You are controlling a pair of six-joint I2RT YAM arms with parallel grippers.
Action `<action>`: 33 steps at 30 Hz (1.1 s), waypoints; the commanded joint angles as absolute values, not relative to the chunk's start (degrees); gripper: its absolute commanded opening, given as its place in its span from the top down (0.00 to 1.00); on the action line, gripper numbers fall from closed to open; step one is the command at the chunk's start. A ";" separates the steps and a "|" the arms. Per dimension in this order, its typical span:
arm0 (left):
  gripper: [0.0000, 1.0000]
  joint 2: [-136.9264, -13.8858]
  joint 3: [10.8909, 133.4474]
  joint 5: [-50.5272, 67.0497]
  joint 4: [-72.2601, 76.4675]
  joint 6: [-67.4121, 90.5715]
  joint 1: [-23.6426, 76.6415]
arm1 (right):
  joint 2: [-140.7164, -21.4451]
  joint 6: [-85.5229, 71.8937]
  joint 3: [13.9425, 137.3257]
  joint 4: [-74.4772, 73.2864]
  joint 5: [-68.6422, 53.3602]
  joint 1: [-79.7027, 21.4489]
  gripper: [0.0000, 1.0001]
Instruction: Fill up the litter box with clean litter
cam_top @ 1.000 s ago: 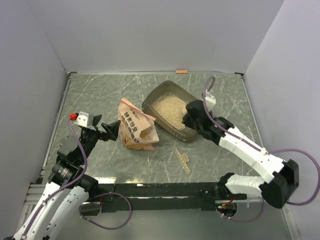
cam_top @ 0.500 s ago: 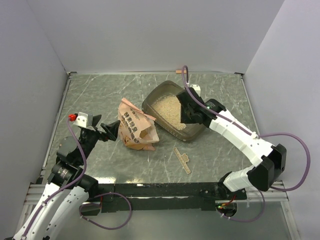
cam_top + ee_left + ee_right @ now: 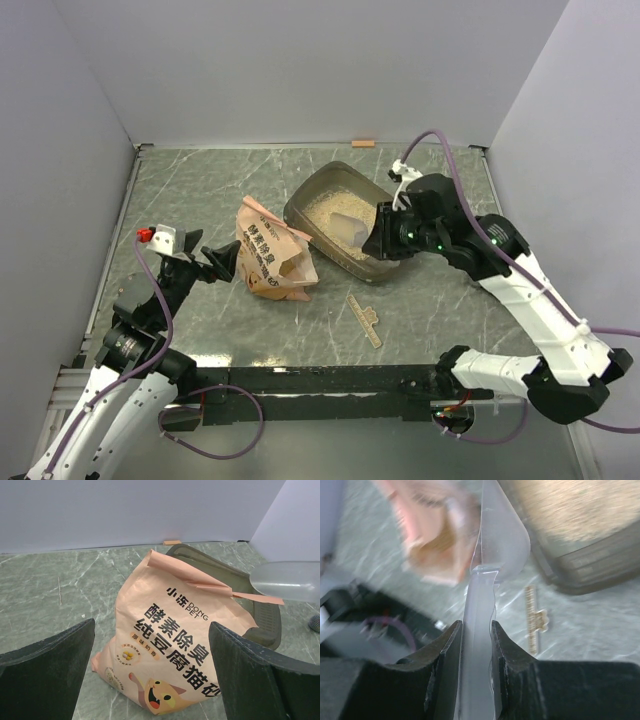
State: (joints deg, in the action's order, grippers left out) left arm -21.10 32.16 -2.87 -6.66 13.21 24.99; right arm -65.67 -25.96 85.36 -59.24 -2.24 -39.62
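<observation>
- Looking down from above, the litter box [image 3: 340,258] sits on the far right part of the table [image 3: 200,190], turned at a slant.
- Pale sandy clean litter [image 3: 325,207] lies inside the box and covers much of its floor.
- The right gripper [image 3: 381,238] is squeezed tight on the handle of a clear plastic scoop [image 3: 349,228].
- In the right wrist view, both fingers [image 3: 445,665] press on the thin handle, one from each side.
- The round end of the scoop is over the middle of the box, above the litter. I cannot tell if it touches the litter or if any litter is in it.
- The orange bag [image 3: 272,262] sits just left of the box. Its torn top points to the far side, close to the rim of the box. A cartoon cat and big dark letters show on its front.
- The left gripper [image 3: 228,262] is just left of the bag. Its fingers are spread wide apart and grasp nothing.
- A small tan strip [image 3: 365,320] lies flat on the table, nearer than the box and apart from it.
- A little piece of orange tape [image 3: 363,143] is at the far edge of the table, by the wall.
</observation>
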 commanded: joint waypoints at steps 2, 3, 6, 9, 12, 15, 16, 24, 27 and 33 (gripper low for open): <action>0.01 -20.74 33.57 -2.37 -4.22 13.62 25.22 | -64.07 -26.72 87.63 -62.92 -16.41 -39.99 1.00; 0.01 -20.74 33.66 -2.37 -4.31 13.54 25.22 | -63.99 -26.89 87.80 -63.19 -17.13 -40.08 1.00; 0.01 -20.48 33.57 -2.55 -4.31 13.45 25.22 | -63.81 -27.95 87.28 -63.37 -19.86 -40.08 1.00; 0.01 -20.48 33.57 -2.81 -4.39 13.45 25.22 | -63.81 -28.65 85.61 -62.14 -21.79 -40.08 1.00; 0.01 -20.30 33.49 -2.99 -4.31 13.36 25.22 | -63.81 -29.62 82.80 -59.52 -23.90 -40.08 1.00; 0.01 -20.39 33.49 -2.90 -4.31 13.36 25.22 | -64.33 -31.19 79.64 -56.61 -25.40 -39.99 1.00; 0.01 -20.48 33.49 -2.90 -4.31 13.36 25.22 | -64.51 -31.46 79.19 -55.91 -25.66 -40.08 1.00; 0.01 -20.30 33.49 -2.46 -4.13 13.45 25.22 | -67.58 -34.62 75.59 -49.84 -28.03 -40.08 1.00; 0.01 -20.21 33.49 -2.46 -4.04 13.45 25.22 | -69.87 -36.64 74.18 -46.33 -29.00 -39.99 1.00; 0.01 -20.04 33.49 -2.37 -4.04 13.36 25.22 | -76.72 -41.12 71.82 -40.79 -29.62 -39.99 1.00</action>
State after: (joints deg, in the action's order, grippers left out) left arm -21.06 32.16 -2.87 -6.66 13.21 24.99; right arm -73.80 -36.40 73.80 -47.51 -27.94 -39.62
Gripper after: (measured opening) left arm 0.993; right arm 0.332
